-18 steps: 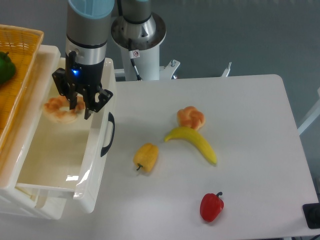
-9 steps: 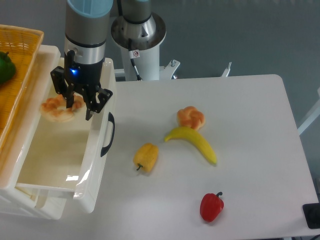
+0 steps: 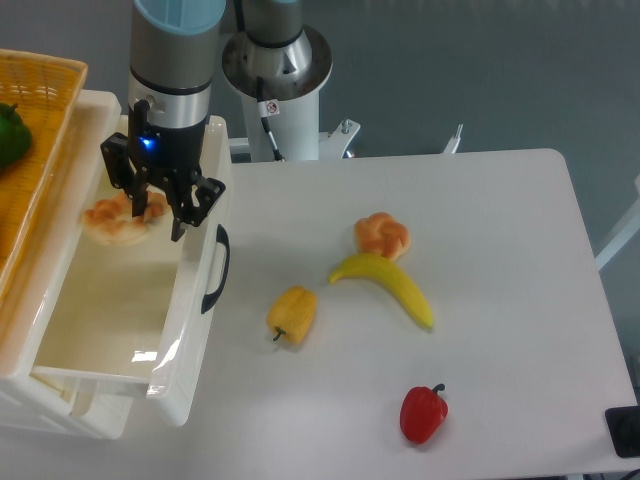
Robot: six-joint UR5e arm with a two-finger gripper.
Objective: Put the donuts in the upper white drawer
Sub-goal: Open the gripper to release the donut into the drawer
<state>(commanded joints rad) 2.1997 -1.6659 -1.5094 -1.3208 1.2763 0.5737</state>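
The pale grey, rounded-corner tabletop (image 3: 500, 250) carried everything, and the large, deep, glossy white plastic upper drawer (image 3: 110, 330) with its curved black handle stood pulled open at the tabletop's left edge. A woven orange basket (image 3: 35, 130) sat just beside the upper drawer on its far-left side. The grey-and-blue robot arm reached down over the drawer's back end, and its black gripper (image 3: 150, 205) hung within the drawer's opening. Right of the drawer, out on the tabletop, lay a curved yellow banana (image 3: 392, 282), a yellow bell pepper (image 3: 292, 312) nearer the drawer handle, and a red bell pepper (image 3: 423, 412) farthest from the drawer.

Of the 2 lumpy, golden-orange ring donuts, 1 (image 3: 112, 220) was at the drawer's back end, with the fingers closed narrowly on its right part; whether it touched the drawer floor could not be told. The other donut (image 3: 381, 235) lay well right of the drawer, touching the banana's upper end.

The step in hand looked like the release. To do it well, the fingers should open fully while low inside the drawer, then lift straight up, clear of the right wall and the handle, before swinging toward the second donut beside the banana.
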